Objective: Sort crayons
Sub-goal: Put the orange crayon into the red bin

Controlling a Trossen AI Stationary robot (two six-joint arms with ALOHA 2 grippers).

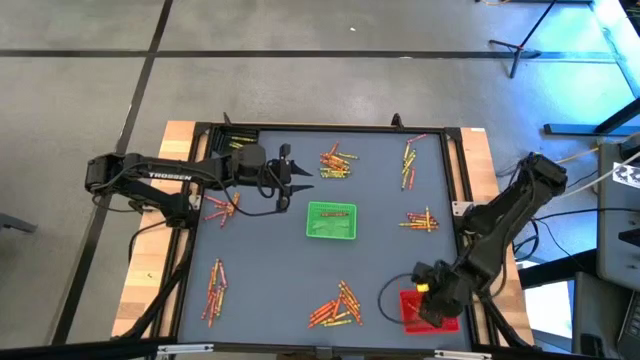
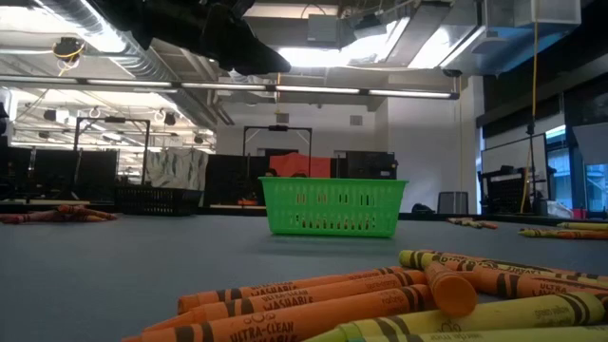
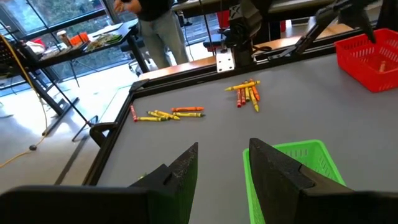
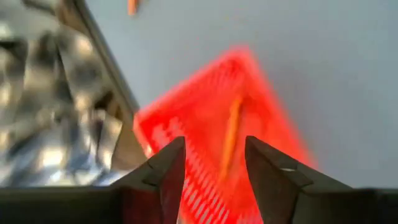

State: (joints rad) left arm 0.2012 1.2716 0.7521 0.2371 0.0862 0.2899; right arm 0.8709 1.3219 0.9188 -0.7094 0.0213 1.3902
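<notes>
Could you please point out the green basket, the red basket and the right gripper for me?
Green basket (image 1: 331,221): high view, its floor.
Red basket (image 3: 367,55): left wrist view, its near wall.
Right gripper (image 4: 211,163): right wrist view, gap between its open fingertips.

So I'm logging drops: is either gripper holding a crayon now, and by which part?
Neither: the right gripper is open above the red tray, an orange crayon loose below; the left gripper is open, empty.

"TROSSEN" reads in white along the left arm (image 1: 172,176) from above. Down low, the nearest orange crayons (image 2: 313,302) carry "ULTRA-CLEAN WASHABLE" in black on their wrappers.
</notes>
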